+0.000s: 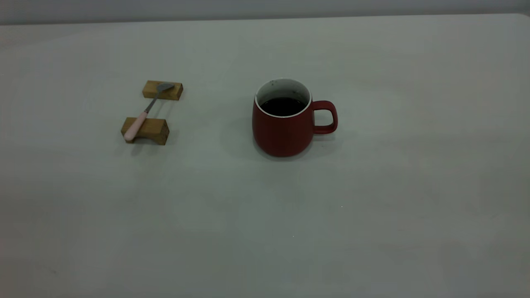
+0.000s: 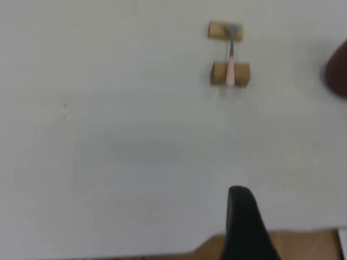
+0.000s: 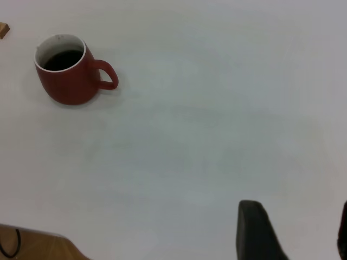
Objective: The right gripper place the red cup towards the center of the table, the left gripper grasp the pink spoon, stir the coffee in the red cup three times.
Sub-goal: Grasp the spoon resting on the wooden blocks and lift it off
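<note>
The red cup [image 1: 285, 120] stands upright near the middle of the table [image 1: 372, 207], with its handle toward the right and dark coffee [image 1: 283, 106] inside. To its left the pink spoon [image 1: 145, 111] lies across two wooden blocks, its grey bowl on the far block and its pink handle on the near one. Neither gripper shows in the exterior view. My left gripper [image 2: 290, 214] hangs far from the spoon [image 2: 231, 59], open and empty, with one finger [image 2: 244, 222] showing. My right gripper [image 3: 295, 219] is open and empty, well away from the cup [image 3: 69, 70].
The two wooden blocks [image 1: 162, 90] [image 1: 145, 130] hold the spoon off the tabletop. The table's near edge, with brown floor below, shows in the left wrist view [image 2: 303, 244]. It also shows in the right wrist view [image 3: 32, 246], with a black cable.
</note>
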Action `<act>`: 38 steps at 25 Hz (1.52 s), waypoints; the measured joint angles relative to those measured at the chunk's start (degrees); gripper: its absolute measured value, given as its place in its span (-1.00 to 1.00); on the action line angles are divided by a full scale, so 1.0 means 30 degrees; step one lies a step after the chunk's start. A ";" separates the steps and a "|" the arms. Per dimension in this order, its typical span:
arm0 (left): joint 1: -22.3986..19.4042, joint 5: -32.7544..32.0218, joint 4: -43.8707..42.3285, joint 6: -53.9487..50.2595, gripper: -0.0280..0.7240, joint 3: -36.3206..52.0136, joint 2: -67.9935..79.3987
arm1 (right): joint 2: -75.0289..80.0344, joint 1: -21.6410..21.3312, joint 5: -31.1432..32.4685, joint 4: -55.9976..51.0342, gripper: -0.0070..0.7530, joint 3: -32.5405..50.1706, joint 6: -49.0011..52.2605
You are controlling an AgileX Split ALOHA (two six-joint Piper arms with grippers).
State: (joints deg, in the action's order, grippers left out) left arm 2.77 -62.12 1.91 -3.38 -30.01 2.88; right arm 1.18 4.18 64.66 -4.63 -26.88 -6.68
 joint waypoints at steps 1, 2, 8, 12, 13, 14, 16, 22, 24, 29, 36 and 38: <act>0.0000 0.0522 -0.0027 -0.0205 0.45 -0.0407 0.0948 | 0.0000 0.0000 0.0000 0.0000 0.03 0.0000 0.0000; 0.0000 0.1137 -0.0043 -0.0434 0.45 -0.0781 0.2121 | 0.0000 0.0000 0.0000 0.0000 0.02 0.0000 0.0000; 0.0000 0.4722 0.2283 0.0630 0.45 -0.3447 1.0914 | 0.0000 0.0000 0.0000 0.0000 -0.06 0.0000 0.0000; 0.0000 0.6098 0.3326 0.1662 0.47 -0.5277 1.7364 | 0.0000 0.0000 0.0000 0.0000 -0.09 0.0000 0.0000; 0.0000 0.6219 0.3526 0.2041 0.49 -0.5844 1.8972 | 0.0000 0.0000 0.0000 0.0000 -0.10 0.0000 0.0000; 0.0000 0.6304 0.3739 0.2432 0.52 -0.6418 2.0269 | 0.0000 0.0000 0.0000 0.0000 -0.10 0.0000 0.0000; 0.0218 0.6684 0.3996 0.2918 0.61 -0.7403 2.3186 | 0.0000 0.0000 0.0000 0.0000 -0.10 0.0000 0.0000; 0.1571 0.8235 0.4276 0.3287 0.73 -0.9981 3.0213 | 0.0000 0.0000 0.0000 0.0000 -0.10 0.0000 0.0016; 0.1956 0.8544 0.4275 0.3312 0.73 -1.0765 3.2198 | 0.0000 0.0000 0.0000 0.0000 -0.10 0.0000 0.0016; 0.2275 0.9195 0.4221 0.3327 0.73 -1.2237 3.6192 | 0.0000 0.0000 0.0000 0.0000 -0.10 0.0000 0.0016; 0.2337 1.0771 0.3162 0.2943 0.72 -1.2485 3.8451 | 0.0000 0.0000 0.0000 0.0000 -0.10 0.0000 0.0016; 0.2337 1.1332 0.3121 0.2902 0.71 -1.2506 3.9027 | 0.0000 0.0000 0.0000 0.0000 -0.10 0.0000 0.0016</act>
State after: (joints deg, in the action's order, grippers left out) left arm 9.79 -28.12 11.27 5.32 -67.53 119.96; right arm 1.18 4.18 64.66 -4.63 -26.88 -6.63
